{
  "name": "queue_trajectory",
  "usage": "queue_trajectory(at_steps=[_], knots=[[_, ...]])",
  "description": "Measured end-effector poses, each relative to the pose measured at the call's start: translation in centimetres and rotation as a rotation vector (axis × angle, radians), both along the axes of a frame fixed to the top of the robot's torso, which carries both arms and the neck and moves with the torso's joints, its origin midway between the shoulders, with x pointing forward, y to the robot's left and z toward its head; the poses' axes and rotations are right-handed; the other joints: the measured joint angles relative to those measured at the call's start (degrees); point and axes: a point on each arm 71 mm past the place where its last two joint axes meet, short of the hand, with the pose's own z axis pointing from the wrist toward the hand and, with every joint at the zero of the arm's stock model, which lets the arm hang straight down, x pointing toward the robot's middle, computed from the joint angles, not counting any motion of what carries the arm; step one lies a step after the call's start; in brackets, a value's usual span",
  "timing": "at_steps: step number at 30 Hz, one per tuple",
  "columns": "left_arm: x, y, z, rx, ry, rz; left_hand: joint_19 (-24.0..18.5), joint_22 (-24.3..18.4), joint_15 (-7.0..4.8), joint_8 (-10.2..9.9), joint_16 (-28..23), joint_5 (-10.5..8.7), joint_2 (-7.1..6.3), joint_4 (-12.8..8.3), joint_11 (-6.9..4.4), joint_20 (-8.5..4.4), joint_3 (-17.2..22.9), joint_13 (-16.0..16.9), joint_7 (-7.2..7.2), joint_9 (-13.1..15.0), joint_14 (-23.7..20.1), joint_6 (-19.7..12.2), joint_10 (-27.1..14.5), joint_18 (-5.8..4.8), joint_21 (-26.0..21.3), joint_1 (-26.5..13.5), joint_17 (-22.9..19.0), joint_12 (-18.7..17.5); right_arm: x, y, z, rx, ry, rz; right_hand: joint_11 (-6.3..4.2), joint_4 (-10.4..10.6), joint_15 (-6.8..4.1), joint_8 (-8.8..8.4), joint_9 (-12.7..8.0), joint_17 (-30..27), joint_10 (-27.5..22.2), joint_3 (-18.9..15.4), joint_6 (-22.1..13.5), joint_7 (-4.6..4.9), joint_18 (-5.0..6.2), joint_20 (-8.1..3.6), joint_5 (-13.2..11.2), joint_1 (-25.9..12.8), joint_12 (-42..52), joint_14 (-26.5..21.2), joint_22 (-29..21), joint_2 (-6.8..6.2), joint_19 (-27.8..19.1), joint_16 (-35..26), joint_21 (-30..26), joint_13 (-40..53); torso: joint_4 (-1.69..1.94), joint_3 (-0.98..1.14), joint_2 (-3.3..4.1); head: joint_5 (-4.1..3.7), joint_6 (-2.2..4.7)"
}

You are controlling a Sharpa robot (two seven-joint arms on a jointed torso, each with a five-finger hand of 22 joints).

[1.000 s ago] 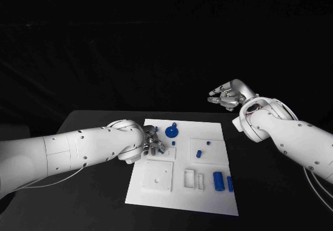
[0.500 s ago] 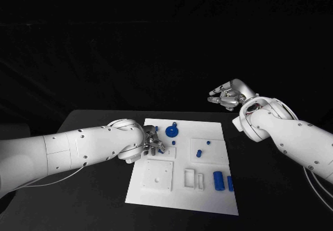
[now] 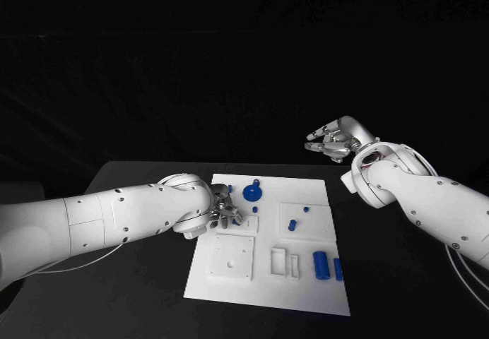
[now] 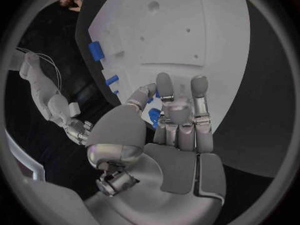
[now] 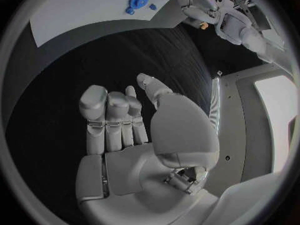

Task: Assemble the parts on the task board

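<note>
On the near part of the white board [image 3: 267, 296], which lies on the black worktop [image 3: 133, 311], sit a raised square block [image 3: 232, 258], two narrow slotted pieces [image 3: 285, 262] and two blue pegs [image 3: 327, 266] lying side by side toward the robot's right.

Further in, the left hand [image 3: 224, 210] is down over a small raised tile [image 3: 244, 224] near the board's left edge. In the left wrist view its fingers [image 4: 164, 92] are curled toward the thumb with a small blue part [image 4: 154, 116] between them; it looks pinched, though most of the part is hidden behind the fingers. A short blue pin [image 3: 292, 225] stands on a second tile toward the board's middle.

Beyond the left hand, a round blue disc with a knob [image 3: 253, 194] and a small blue stub [image 3: 228, 189] rest near the board's far edge.

Farthest off, the right hand [image 3: 334, 141] hangs in the air past the board's far right corner, well apart from every part, its fingers [image 5: 111, 110] loosely bent, a little apart, with nothing in them.

The likely trouble lies in the left hand's pinch. The part is small and largely covered, so its tilt against the tile's hole is hard to judge; a skewed approach could jam it or flick it free across the board. The broad forearm also hangs close over the board's left edge and could nudge the board.
</note>
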Motion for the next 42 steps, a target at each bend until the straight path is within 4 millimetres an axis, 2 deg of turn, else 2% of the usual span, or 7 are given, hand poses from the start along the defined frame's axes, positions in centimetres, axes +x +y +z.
queue_trajectory(at_steps=[3, 6, 10, 13, 23, 27, 42], knots=[[0.00, -0.04, -0.03, 0.003, 0.004, -0.003, 0.00, 0.00, 0.01, 0.02, 0.23, -1.71, 0.23, 0.35, 0.00, 0.00, -0.35, 0.07, 0.00, 1.19, 0.00, 0.00, 0.00, 0.00, -0.18, 0.28, 0.07, 0.31, 0.01, 0.00, -0.01, 0.000, 0.001, 0.000, 0.00, 0.00, 0.00, 0.00, 0.00, 0.00, 0.00, 0.00, 0.00, 0.00, 0.00, 0.00, 0.00, 0.00, 0.00, 0.00, 0.00, 0.00, 0.00, 0.00, 0.00, 0.00, -0.01, 0.00, 0.00, 0.00, 0.03], [-0.01, -0.06, -0.06, 0.005, 0.007, -0.005, 0.00, 0.00, 0.01, 0.02, 0.67, -2.25, 0.23, 0.63, 0.00, 0.00, -0.64, 0.16, 0.00, 2.95, 0.00, 0.00, 0.00, 0.00, -0.18, 0.28, 0.42, 0.38, 0.02, 0.00, -0.02, 0.000, 0.001, 0.000, 0.00, 0.00, 0.00, 0.00, 0.00, 0.00, 0.00, 0.00, 0.00, 0.00, 0.00, 0.00, 0.19, 0.00, 0.00, 0.00, 0.00, 0.00, 0.00, 0.00, 0.00, 0.00, -0.01, 0.00, 0.00, 0.00, 0.03], [-0.06, -0.10, -0.16, 0.010, 0.014, -0.009, 0.21, -0.01, 0.02, 0.02, 1.18, -2.75, 0.24, 1.34, -0.01, 0.21, -1.35, 0.31, 0.00, 6.90, 0.00, 0.00, -0.01, 0.01, -0.42, 0.29, 1.17, 0.83, 0.04, 0.02, -0.05, 0.000, 0.002, 0.000, 0.00, 0.00, 0.00, 0.00, 0.00, 0.00, 0.00, 0.00, 0.00, 0.00, 0.00, 0.00, 0.52, 0.00, 0.00, 0.00, 0.00, 0.00, 0.00, 0.00, 0.00, 0.00, -0.02, 0.00, 0.00, 0.02, 0.02], [-0.08, -0.13, -0.22, 0.012, 0.018, -0.011, 0.21, -0.01, 0.03, 0.00, 1.43, -2.81, 0.26, 1.55, -0.16, 0.21, -1.55, 0.31, 0.00, 9.35, 0.01, 0.00, 0.14, 0.01, -0.42, 0.45, 1.43, 0.90, 0.06, 0.02, -0.07, 0.000, 0.002, -0.001, 0.00, 0.00, 0.00, 0.00, 0.00, 0.00, 0.00, 0.00, 0.00, 0.00, 0.00, 0.00, 0.62, 0.00, 0.00, 0.00, 0.00, 0.00, 0.00, 0.00, 0.00, 0.00, -0.01, 0.00, 0.00, 0.03, 0.00], [0.03, -0.26, -0.34, 0.017, 0.021, -0.012, 0.22, -0.02, 0.11, -0.16, 2.21, -3.03, 0.52, 2.15, -0.22, 0.23, -1.20, 0.31, 0.00, 14.62, 0.08, 0.00, 0.20, 0.00, -0.42, 0.31, 2.00, 1.59, 0.11, 0.09, -0.15, 0.000, 0.005, 0.000, 0.00, -0.17, 0.00, 0.00, 0.00, 0.00, 0.00, 0.17, 0.00, 0.00, 0.00, 0.00, 1.07, 0.00, 0.00, 0.00, -0.01, 0.00, 0.00, 0.00, 0.00, -0.06, -0.02, 0.00, 0.02, 0.08, 0.02], [0.10, -0.37, -0.41, 0.018, 0.022, -0.012, 0.41, -0.02, 0.12, -0.22, 2.22, -3.04, 0.63, 2.16, -0.22, 0.42, -1.21, 0.30, 0.00, 18.31, 0.08, 0.00, 0.19, 0.01, -0.42, 0.20, 2.07, 1.71, 0.16, 0.09, -0.20, 0.000, 0.007, -0.001, 0.00, -0.47, 0.00, 0.00, 0.00, 0.00, 0.00, 0.47, 0.00, 0.00, 0.00, 0.00, 1.07, 0.00, 0.00, 0.00, -0.01, 0.00, 0.00, 0.00, 0.00, -0.06, -0.02, 0.00, 0.04, 0.09, 0.03], [0.79, -0.62, 0.27, 0.038, 0.042, -0.022, 0.41, -0.03, 0.21, -0.15, 2.22, -3.61, 0.63, 1.99, -0.09, 0.42, -1.04, 0.02, 0.00, 18.72, 0.00, 0.00, 0.32, 0.01, -0.42, 0.20, 1.46, 1.71, 0.31, 0.27, -0.47, -0.003, 0.018, 0.003, 0.00, -0.72, 0.00, 0.00, 0.00, 0.00, 0.00, 0.72, 0.00, 0.00, 0.00, 0.00, 1.06, -0.24, 0.00, 0.00, -0.01, 0.24, 0.00, 0.00, 0.00, -0.06, -0.05, 0.00, 0.04, 0.12, -0.03]])
